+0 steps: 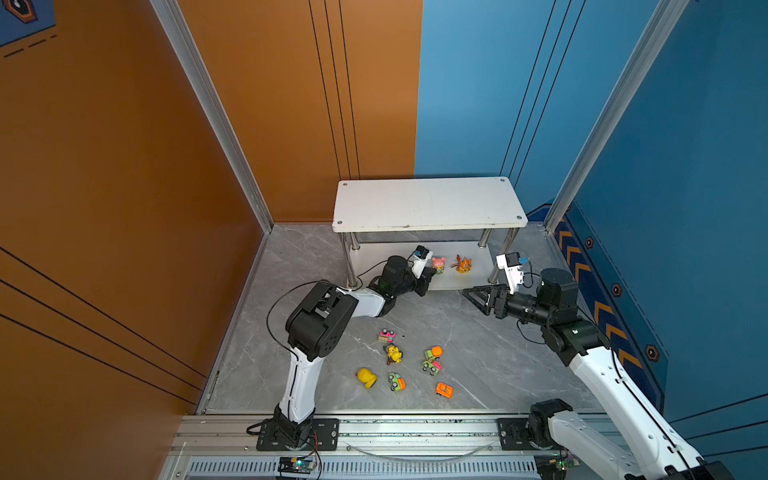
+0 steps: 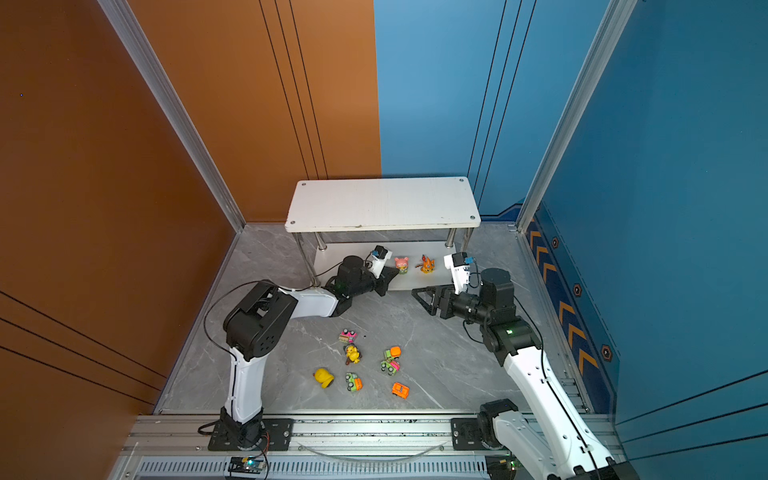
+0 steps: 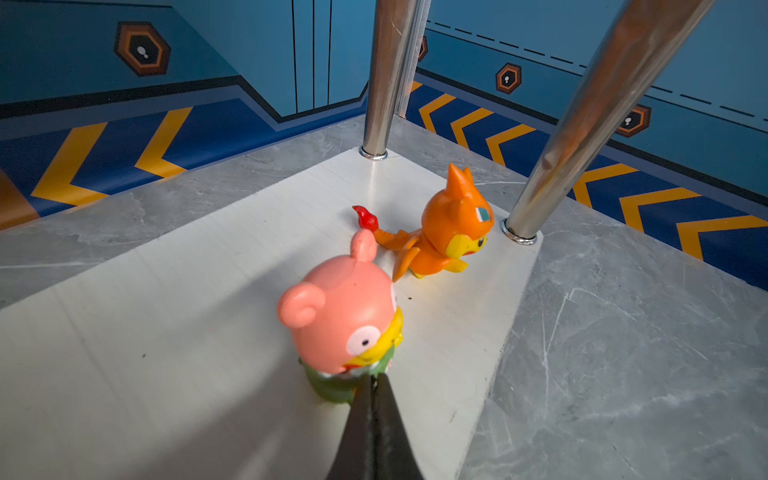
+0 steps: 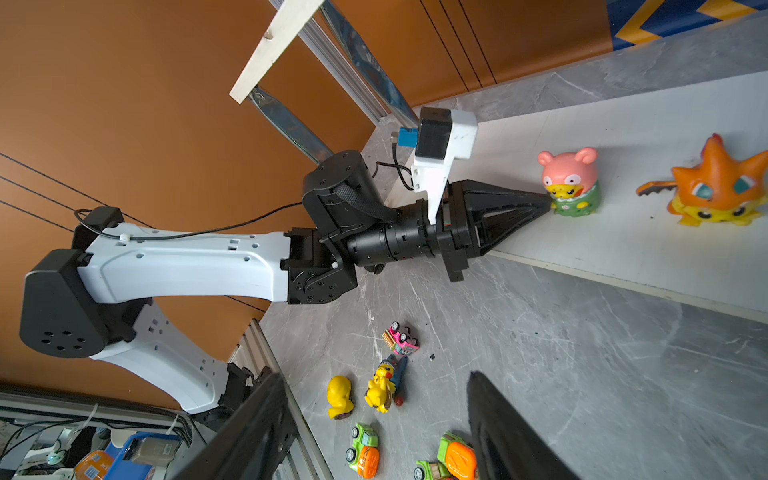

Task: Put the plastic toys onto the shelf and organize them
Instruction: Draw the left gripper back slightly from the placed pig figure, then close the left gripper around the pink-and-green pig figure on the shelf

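Left tool [image 4: 547,204], two black truss-like wedges clenched tip to tip on nothing, touches the green base of a glossy, round-headed pink figure [image 4: 570,183]. The figure stands upright on the smooth white lower board of the shelf [image 1: 428,203], facing six o'clock in both top views. At its three o'clock, apart, a spiky orange figure [image 1: 463,264] also faces six, its red-tipped tail toward nine. The left arm lies low with its elbow bent and forearm reaching toward two o'clock, the right tool [image 1: 473,296] hangs released and empty near a chrome leg [image 3: 582,124], and the other toys [image 1: 394,354] lie scattered on the grey marbled counter [image 1: 498,365] at the shelf's six o'clock.
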Controlling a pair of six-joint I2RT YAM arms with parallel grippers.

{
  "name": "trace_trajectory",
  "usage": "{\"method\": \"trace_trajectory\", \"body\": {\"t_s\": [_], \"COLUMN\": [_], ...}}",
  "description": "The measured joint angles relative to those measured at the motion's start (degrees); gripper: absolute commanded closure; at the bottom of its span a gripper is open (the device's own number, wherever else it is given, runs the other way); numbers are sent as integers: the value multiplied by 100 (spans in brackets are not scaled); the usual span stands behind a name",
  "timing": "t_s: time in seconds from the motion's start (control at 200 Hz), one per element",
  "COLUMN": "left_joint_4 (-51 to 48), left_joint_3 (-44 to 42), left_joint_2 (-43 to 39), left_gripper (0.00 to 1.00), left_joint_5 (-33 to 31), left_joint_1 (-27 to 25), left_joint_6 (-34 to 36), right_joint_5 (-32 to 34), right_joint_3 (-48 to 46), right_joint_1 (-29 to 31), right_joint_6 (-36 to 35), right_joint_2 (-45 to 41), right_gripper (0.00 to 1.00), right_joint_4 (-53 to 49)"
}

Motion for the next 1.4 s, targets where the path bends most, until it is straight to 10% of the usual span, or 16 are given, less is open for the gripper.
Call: {"method": "trace_trajectory", "body": {"t_s": [0.671, 0.971, 1.402], "left_joint_4": [-146, -1534, -3440], "left_joint_3": [103, 931, 3008], "left_joint_2": [20, -17, 341], "left_gripper": [96, 40, 33], "left_joint_5": [-35, -787, -3014], "left_joint_1": [-22, -153, -798], "left_joint_6": [26, 225, 669], "right_joint_5": [0, 0, -22], "right_joint_3": [0, 0, -26], "right_joint_1": [0, 0, -11], "right_joint_6": [0, 0, 2], "right_joint_2": [0, 0, -144], "right_gripper": [30, 30, 29], "right_joint_4": [-2, -2, 17]}}
